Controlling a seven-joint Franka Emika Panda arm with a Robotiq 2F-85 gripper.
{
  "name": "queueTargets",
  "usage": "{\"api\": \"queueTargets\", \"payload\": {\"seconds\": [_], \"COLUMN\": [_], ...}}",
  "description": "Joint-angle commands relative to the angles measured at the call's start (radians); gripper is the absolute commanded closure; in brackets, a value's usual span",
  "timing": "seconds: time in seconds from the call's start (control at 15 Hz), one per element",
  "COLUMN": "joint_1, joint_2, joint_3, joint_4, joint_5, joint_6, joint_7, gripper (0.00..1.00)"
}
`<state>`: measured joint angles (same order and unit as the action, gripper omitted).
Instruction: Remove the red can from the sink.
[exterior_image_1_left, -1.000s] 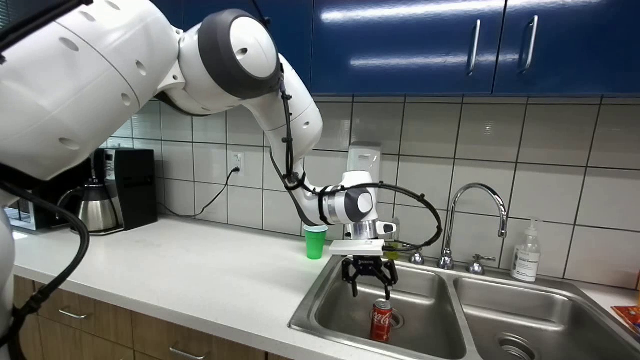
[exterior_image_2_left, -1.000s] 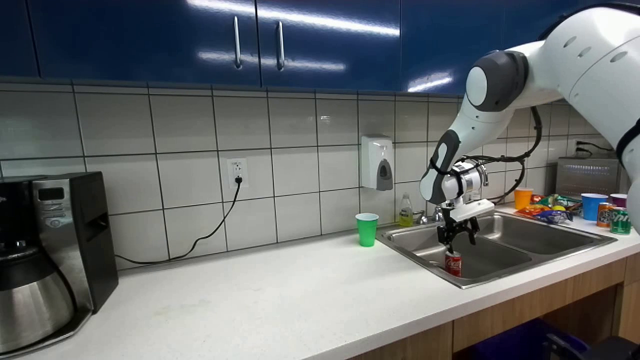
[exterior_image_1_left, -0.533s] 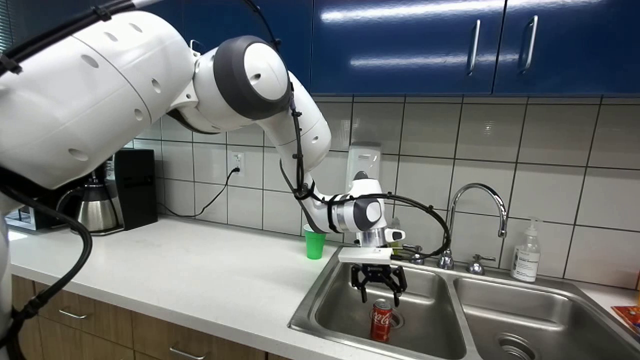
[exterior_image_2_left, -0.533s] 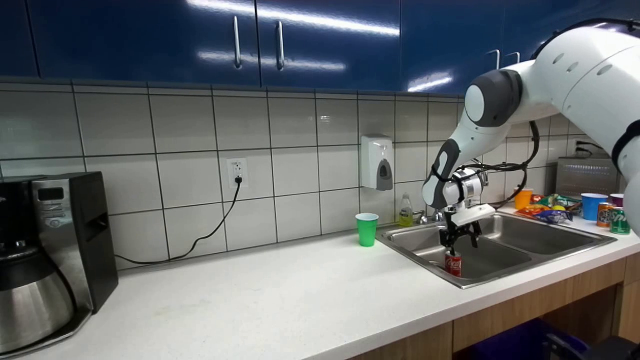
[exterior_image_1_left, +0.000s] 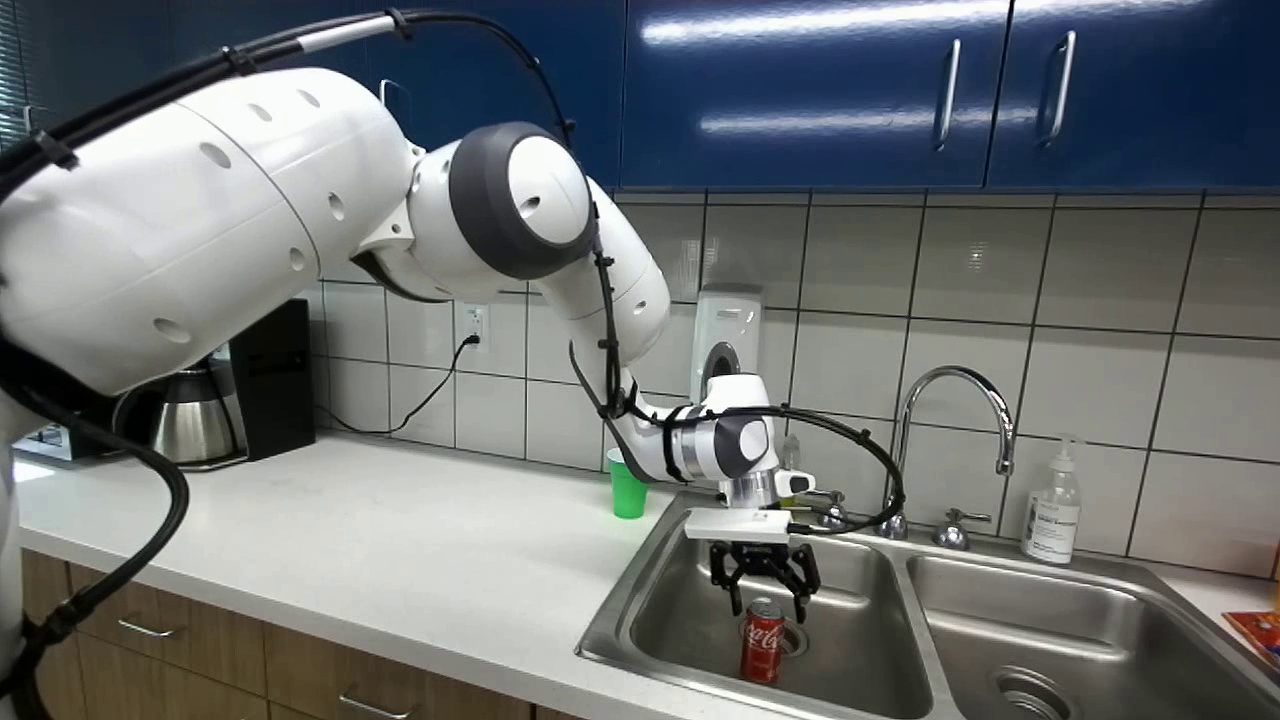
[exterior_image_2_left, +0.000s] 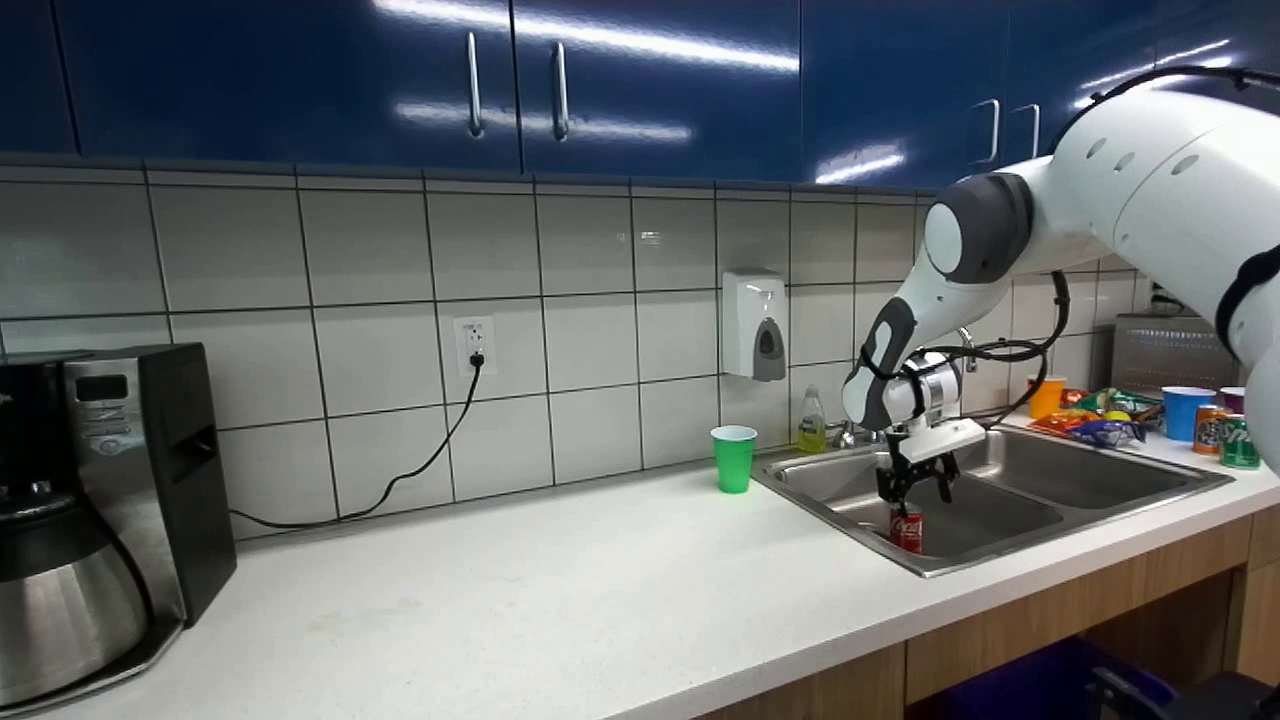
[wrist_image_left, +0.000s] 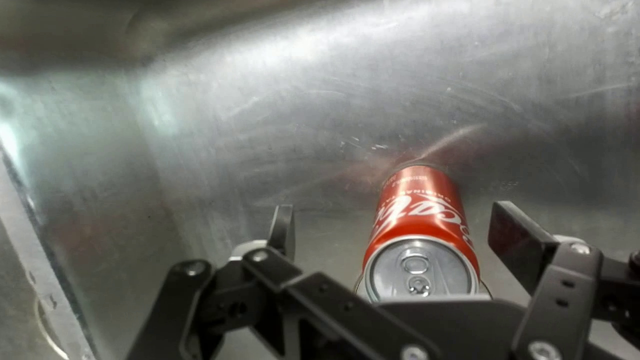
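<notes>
While a glossy red can (wrist_image_left: 417, 215) stands in the scuffed steel sink (exterior_image_1_left: 922, 620), black pincer (wrist_image_left: 392, 220) – spread wide, holding nothing.

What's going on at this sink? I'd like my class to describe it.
A white robot arm holds its open jaws close to the top of a red can, which stands upright in the steel sink. In the wrist view the can shows between them with gaps on both sides, so it is not gripped. The likely next step is closing on it to lift it out.
</notes>
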<state>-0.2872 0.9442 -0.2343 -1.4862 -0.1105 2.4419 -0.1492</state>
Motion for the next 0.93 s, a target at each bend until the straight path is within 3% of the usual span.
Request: {"api": "queueTargets", "payload": {"seconds": [0.0, 0.87], "joint_1": [-0.017, -0.015], "joint_2": [0.049, 0.146], "joint_3": [0.016, 0.014], "joint_4": [0.078, 0.190], "joint_5": [0.007, 0.008], "joint_6": [-0.030, -0.044], "joint_7": [0.024, 0.053], "gripper": [0.00, 0.00]}}
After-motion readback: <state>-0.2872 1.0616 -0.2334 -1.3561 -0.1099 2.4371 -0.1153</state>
